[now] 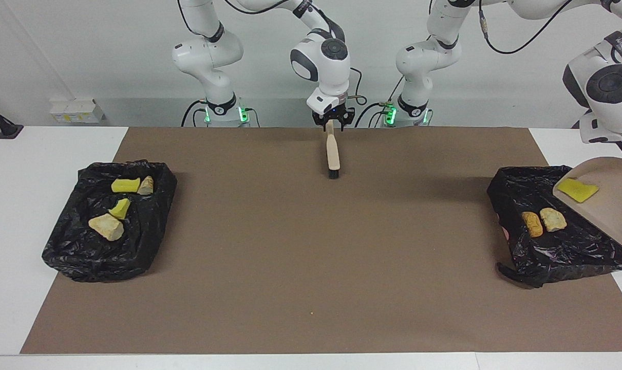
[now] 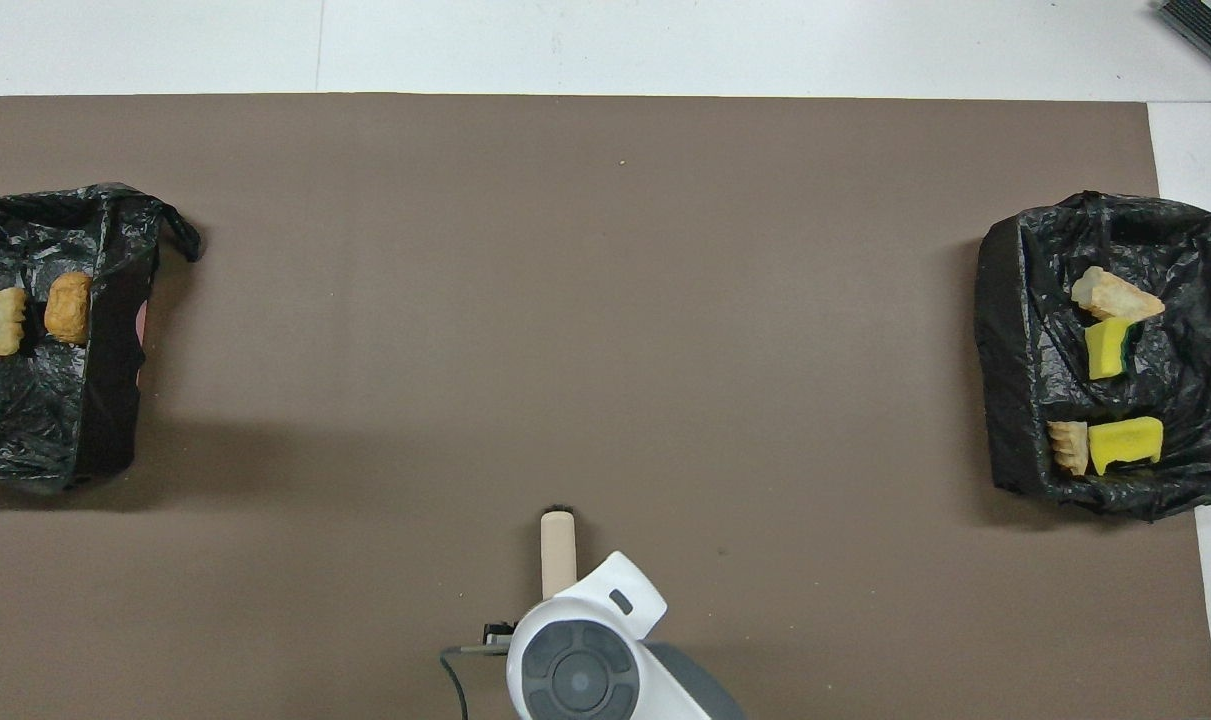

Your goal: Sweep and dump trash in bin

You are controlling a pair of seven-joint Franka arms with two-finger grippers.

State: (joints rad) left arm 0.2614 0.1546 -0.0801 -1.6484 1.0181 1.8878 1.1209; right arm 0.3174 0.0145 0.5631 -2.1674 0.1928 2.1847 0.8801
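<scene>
Fingers of the left gripper are closed, and by my reading they hold the dustpan's handle, though that gripper sits out of view at the edge of the facing view.

The bench [image 1: 13, 205] carries a brown mat [image 1: 311, 246]. No scrap lies on it, only a tiny speck I cannot identify, so sweeping looks done.

Two black-lined bins stand on the mat. The bin at the right arm's end [image 1: 69, 246] holds four scraps [image 1: 105, 227], two yellow and two beige. The bin at the left arm's end [image 1: 562, 246] holds the orange nugget [image 1: 531, 224] and a beige lump [image 1: 553, 219], lying side by side.

The dustpan [image 1: 606, 205] hangs steeply tilted over that bin, mouth down. One yellow chunk [image 1: 577, 190] lies on its slope, not yet in the bin. That is the only trash left to dump, as far as I can judge.

The brush [image 1: 333, 154] stands tilted near the robots at mid-mat, bristles on the mat. The right gripper [image 1: 330, 123] is at the top of its handle. Whether it grips the brush or has let go, I cannot tell.

What remains, I judge, is shedding the last chunk and putting the tools down.
</scene>
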